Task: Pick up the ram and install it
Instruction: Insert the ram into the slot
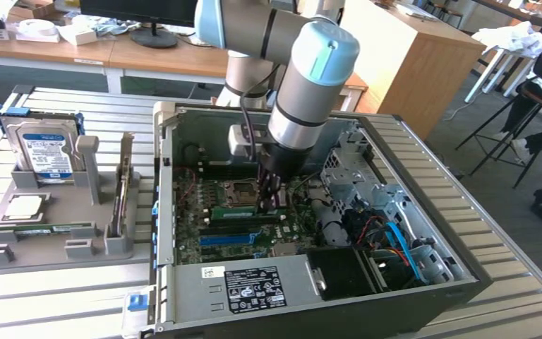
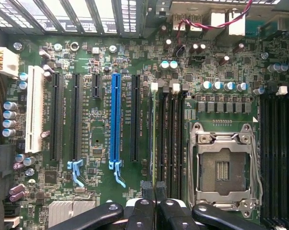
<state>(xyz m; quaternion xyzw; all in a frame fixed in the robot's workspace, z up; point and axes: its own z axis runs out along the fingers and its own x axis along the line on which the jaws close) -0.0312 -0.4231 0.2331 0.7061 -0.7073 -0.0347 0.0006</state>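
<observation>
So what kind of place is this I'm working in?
Probably a robotics lab or workshop: an open computer case on a slatted metal table, a grey parts fixture holding a hard drive beside it, and office desks with a monitor behind.

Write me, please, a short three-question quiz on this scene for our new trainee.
1. True or false: the processor socket is empty.
2. What stands upright in the grey tray? A) a hard drive B) a fan C) a keyboard
3. Fill in: the claw is shut on ____.
Key: 1 true. 2 A. 3 the ram, seen edge-on alongside the black slots.
</observation>
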